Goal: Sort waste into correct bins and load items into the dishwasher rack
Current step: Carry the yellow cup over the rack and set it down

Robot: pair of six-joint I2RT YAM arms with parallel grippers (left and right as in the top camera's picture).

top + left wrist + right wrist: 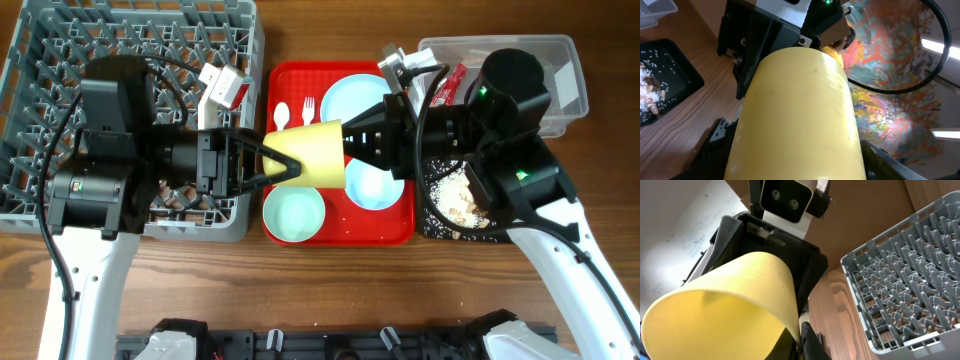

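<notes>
Pinching the yellow cup by its rim, the right hand offered a handover; the left hand straddled the base, grip unconfirmed.

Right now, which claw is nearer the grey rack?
Left. The left claw is at one end of the cup, just past the rack's right edge. The right claw holds the other end, farther off over the red tray.

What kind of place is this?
Likely a robot practice table set up like a cafeteria clean-up station: a grey dishwasher rack, a red tray of bowls, and a black tray of food scraps.
</notes>
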